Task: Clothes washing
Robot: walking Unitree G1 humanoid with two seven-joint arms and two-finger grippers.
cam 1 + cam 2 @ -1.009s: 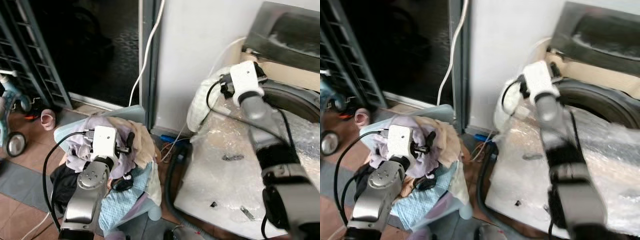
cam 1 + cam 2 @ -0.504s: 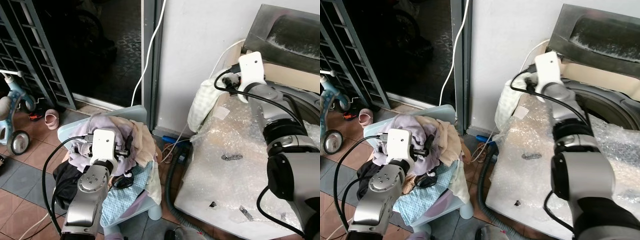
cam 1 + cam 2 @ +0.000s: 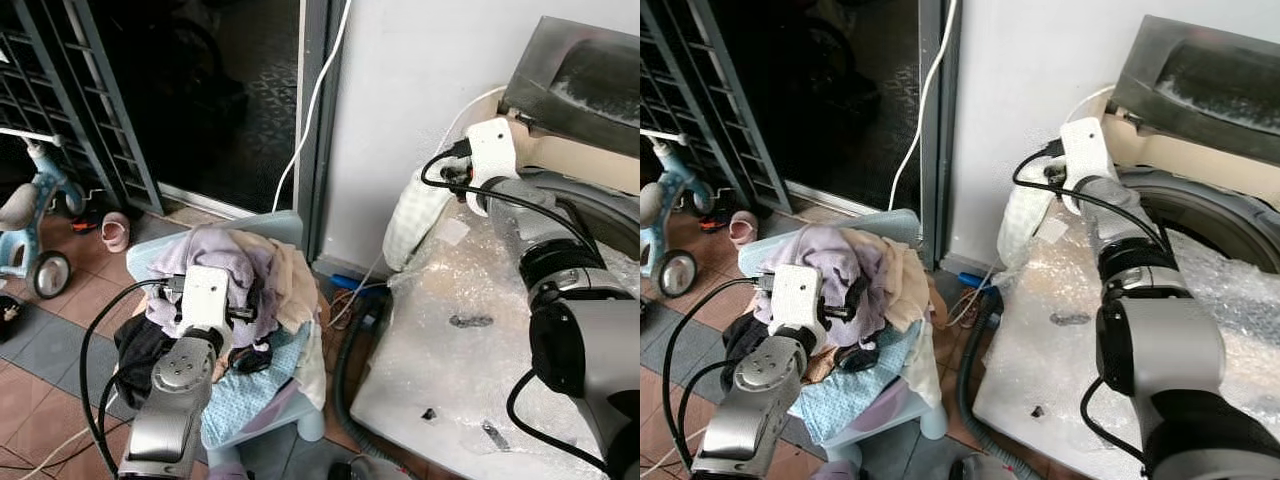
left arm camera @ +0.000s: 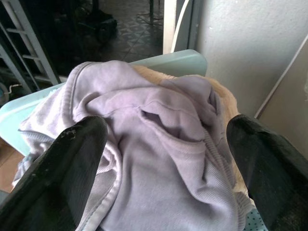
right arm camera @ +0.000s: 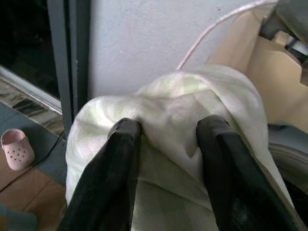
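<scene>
I see the pale green-white cloth pinched in my right gripper, both black fingers pressed into it w/ fabric bunched between them; it hangs at the back-left corner of the washing machine, against the white wall. The machine's lid stands raised, drum rim showing behind my arm, and its top is wrapped in bubble wrap w/ a few small dark bits on it. A white cable runs down the wall by the door frame; grey hose and loose wires sit on the floor btwn machine & chair. My left gripper hovers just above the laundry pile, fingers spread wide on either side of a lavender garment, not closed on it. That garment tops a heap of clothes, beige, black & a blue dotted piece, on a light blue chair on the floor left of the machine. Floor is reddish-brown tile w/ a band of grey tiles. Behind: dark doorway w/ metal grille, a pink clog, a kid's tricycle at far left.
</scene>
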